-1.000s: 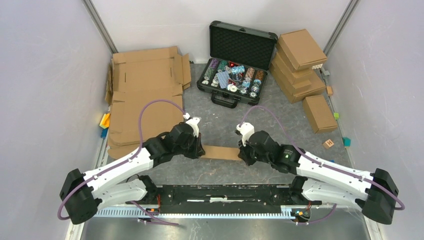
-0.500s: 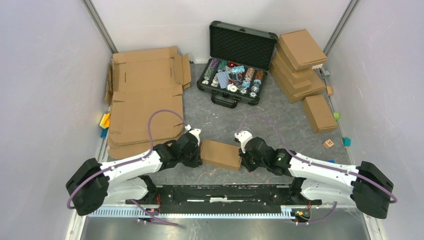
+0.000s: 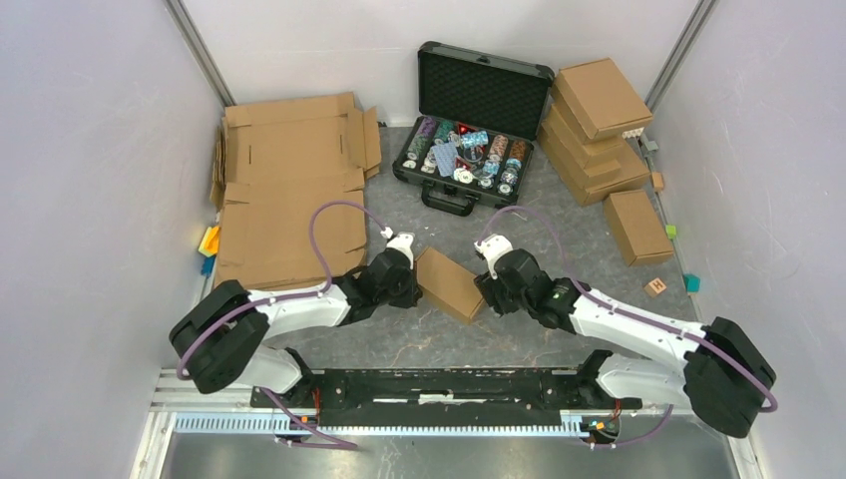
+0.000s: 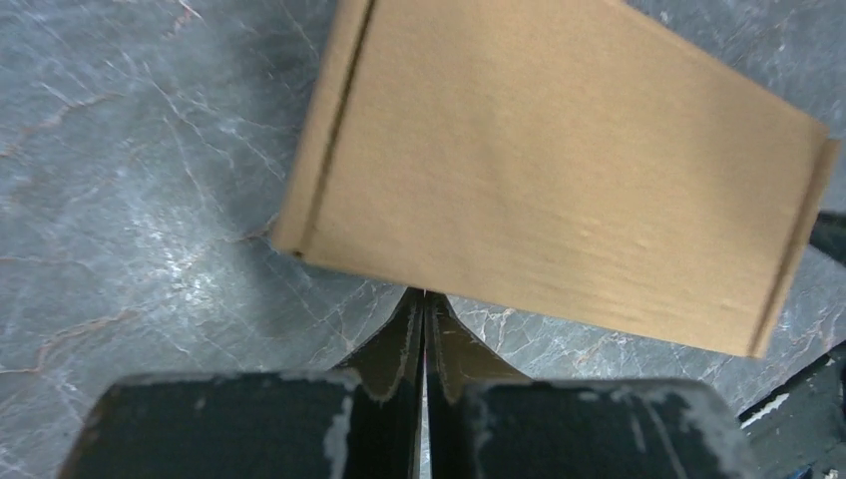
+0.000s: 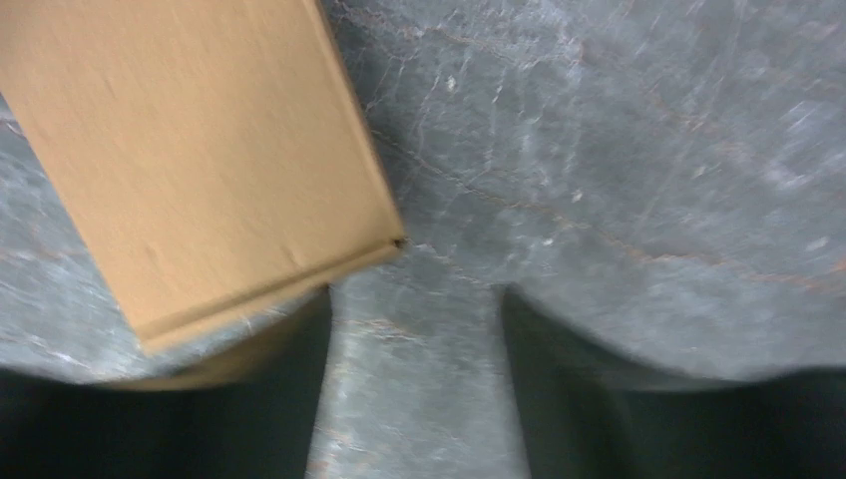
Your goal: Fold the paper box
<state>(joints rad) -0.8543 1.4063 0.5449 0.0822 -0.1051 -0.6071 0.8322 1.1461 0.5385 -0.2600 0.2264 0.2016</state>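
Note:
The paper box (image 3: 449,282) is a closed, flat brown cardboard mailer lying slantwise on the grey table between my two grippers. In the left wrist view the paper box (image 4: 559,170) fills the upper frame, and my left gripper (image 4: 426,294) is shut, its tips touching the box's near edge with nothing between them. From above, the left gripper (image 3: 407,284) sits at the box's left end and the right gripper (image 3: 489,289) at its right end. In the right wrist view my right gripper (image 5: 414,299) is open over bare table, with the box (image 5: 200,150) just left of its left finger.
An open black case (image 3: 469,150) of poker chips stands behind the box. Large cardboard sheets (image 3: 289,200) lie at back left. Stacked folded boxes (image 3: 599,130) and a single one (image 3: 636,227) are at right. Small coloured blocks (image 3: 655,287) lie by the right wall.
The box was held edge-on between both grippers; it has come down, turned and now lies slantwise. The right gripper has opened and let go. Both arms have reached farther forward.

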